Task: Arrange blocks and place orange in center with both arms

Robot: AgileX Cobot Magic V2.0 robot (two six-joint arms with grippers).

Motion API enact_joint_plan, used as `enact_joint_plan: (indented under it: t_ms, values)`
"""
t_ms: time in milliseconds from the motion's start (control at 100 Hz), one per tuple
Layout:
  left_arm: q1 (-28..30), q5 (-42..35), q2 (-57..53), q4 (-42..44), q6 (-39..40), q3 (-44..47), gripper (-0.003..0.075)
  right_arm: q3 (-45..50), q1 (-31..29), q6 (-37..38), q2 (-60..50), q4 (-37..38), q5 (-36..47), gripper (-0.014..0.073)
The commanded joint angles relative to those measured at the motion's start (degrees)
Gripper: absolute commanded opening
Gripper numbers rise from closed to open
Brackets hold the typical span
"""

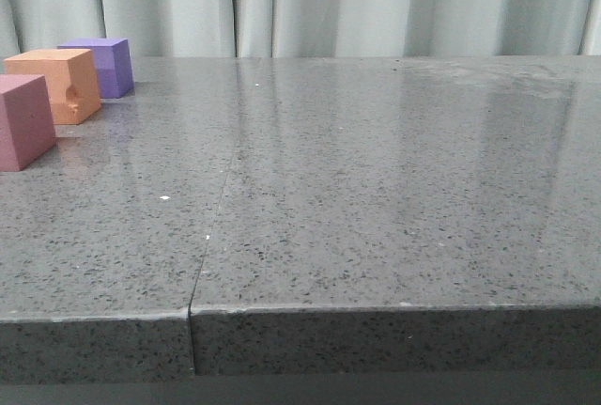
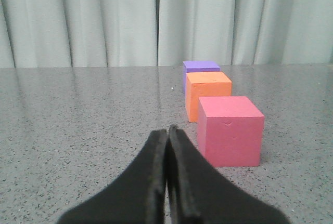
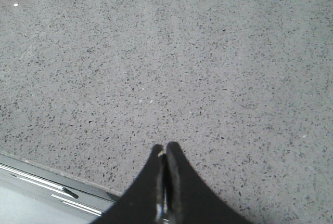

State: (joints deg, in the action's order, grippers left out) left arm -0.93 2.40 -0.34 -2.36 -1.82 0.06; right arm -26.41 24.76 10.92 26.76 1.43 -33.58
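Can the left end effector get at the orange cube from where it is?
Probably not head-on: the pink cube stands between the shut left end effector and the orange cube, with the purple cube behind. From above looks free.

Only the two tools show, each in its own wrist view; the front view holds no part of the robot. The left tool [image 2: 167, 133] is matte black, two broad fingers [image 2: 151, 182] swelling from a wide base at the bottom edge of the frame and tapering to rounded tips. The right tool [image 3: 165, 148] is the same matte black, its fingers [image 3: 179, 182] slimmer, with a small pale fleck low in the seam between them
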Motion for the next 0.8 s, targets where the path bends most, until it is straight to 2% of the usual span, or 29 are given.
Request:
enact_joint_plan:
  t_ms: [0, 190, 290, 620, 790]
  values:
    - [0.0, -4.5, -1.6, -0.5, 0.0, 2.2, -0.0020, -1.6, -0.1, -0.7, 0.2, 0.8, 3.9, -0.0068]
    - [0.0, -4.5, -1.6, -0.5, 0.0, 2.2, -0.0020, -0.6, -0.7, -0.7, 0.2, 0.8, 4.8, -0.0068]
    - [0.0, -4.5, -1.6, -0.5, 0.0, 2.2, -0.0020, 1.6, -3.5, -0.7, -0.3, 1.0, 8.1, -0.0068]
    - [0.0, -4.5, -1.6, -0.5, 0.0, 2.2, -0.0020, 15.8, -14.6, -0.7, -10.3, 1.0, 34.9, -0.0068]
    - [0.0, -4.5, -1.6, -0.5, 0.0, 2.2, -0.0020, 21.6, -20.4, -0.6, -16.3, 1.0, 40.8, -0.0068]
